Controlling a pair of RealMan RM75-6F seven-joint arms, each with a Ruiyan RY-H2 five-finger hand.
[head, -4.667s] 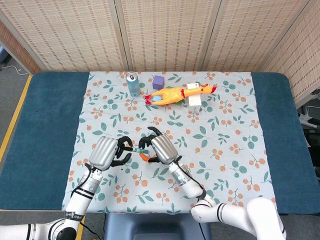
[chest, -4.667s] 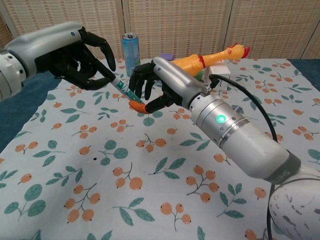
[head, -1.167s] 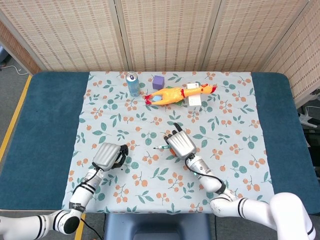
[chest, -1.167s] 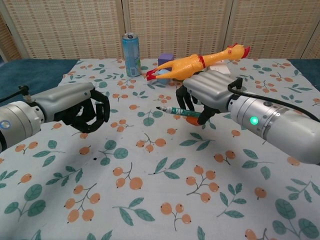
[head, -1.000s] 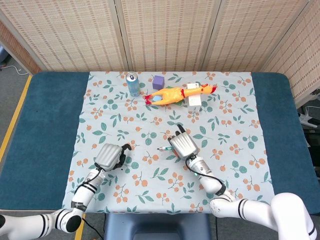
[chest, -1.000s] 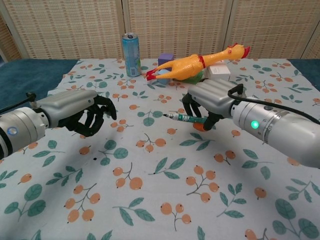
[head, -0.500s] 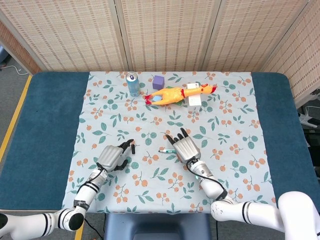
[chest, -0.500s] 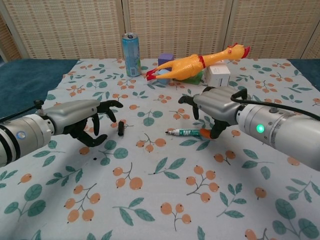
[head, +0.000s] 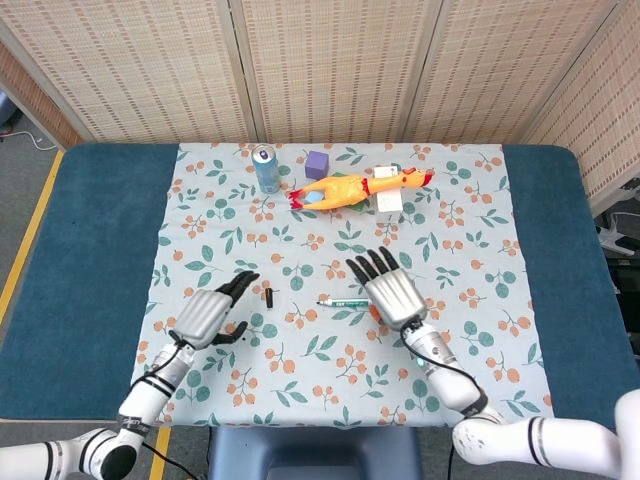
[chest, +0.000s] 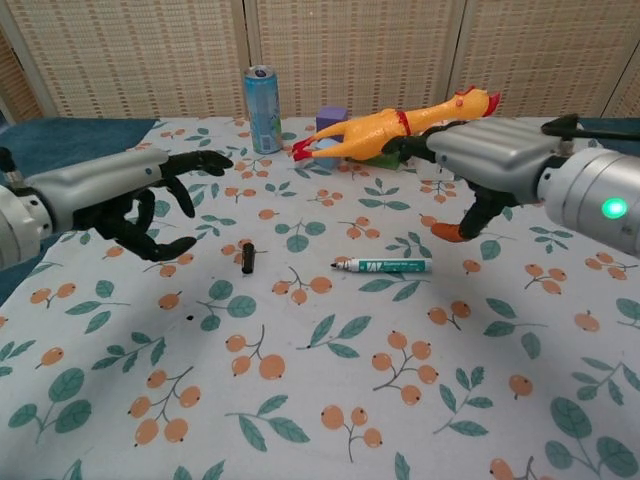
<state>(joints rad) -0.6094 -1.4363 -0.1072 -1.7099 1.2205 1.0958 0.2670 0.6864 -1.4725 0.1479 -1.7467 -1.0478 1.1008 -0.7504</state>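
While both arms hang above the patterned cloth (head: 330, 330), neither holds anything. The left robot hand (head: 208, 316) hovers with its fingers spread apart and loosely curved; the chest view shows the same left robot hand (chest: 140, 205) empty, thumb and fingers well separated. The right robot hand (head: 392, 292) is likewise opened flat, fingers fanned toward 12 o'clock, and the chest view shows it (chest: 478, 170) raised clear of the cloth with nothing in it.

Between the two hands lies a marker pen (head: 343, 302), flat on the cloth, its length running from 9 to 3 o'clock. It sits just at 9 o'clock of the right robot hand, apart from it. In the chest view the marker pen (chest: 384, 265) shows a white barrel with green printing and a dark tip end pointing to 9 o'clock. Its black cap (head: 269, 297) lies separately, at 9 o'clock of the pen and just at 2 o'clock of the left robot hand; in the chest view the cap (chest: 248, 258) rests on the cloth, touching neither hand.

At the 12 o'clock edge of the cloth stand a blue drinks can (head: 266, 168), a purple block (head: 318, 163), a yellow rubber chicken (head: 355, 187) lying on its side, and a small white box (head: 389, 202) close against the chicken. The dark blue tabletop (head: 90, 250) shows on either side of the cloth.
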